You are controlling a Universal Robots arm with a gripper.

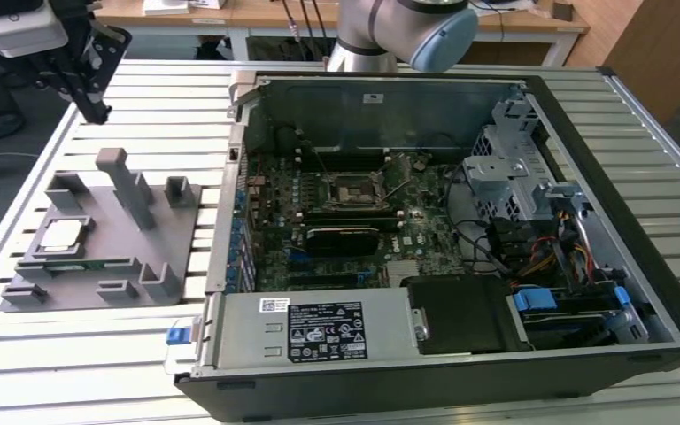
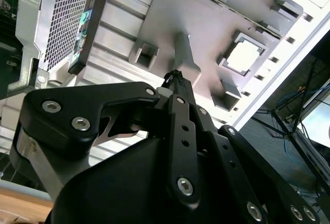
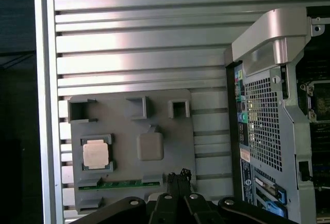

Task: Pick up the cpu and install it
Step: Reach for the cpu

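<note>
The cpu (image 1: 60,235) lies flat with its silver top up in a square pocket of the grey holder block (image 1: 113,232), on the slatted table at the exterior view's left. Both wrist views show the cpu (image 3: 96,154) (image 2: 242,58) on that block (image 3: 129,131). My gripper (image 1: 95,108) hangs high above the block's far end, well clear of the cpu, its fingers pressed together and holding nothing. Its tips (image 3: 178,175) (image 2: 175,77) show in both wrist views. The black socket frame (image 1: 352,189) sits mid-motherboard inside the open computer case.
A green memory stick (image 3: 126,184) lies in a slot along the block's edge. A tall grey post (image 1: 121,181) rises from the block. The open case (image 1: 231,190) stands right beside the block, with drive cage and cables (image 1: 529,221) inside.
</note>
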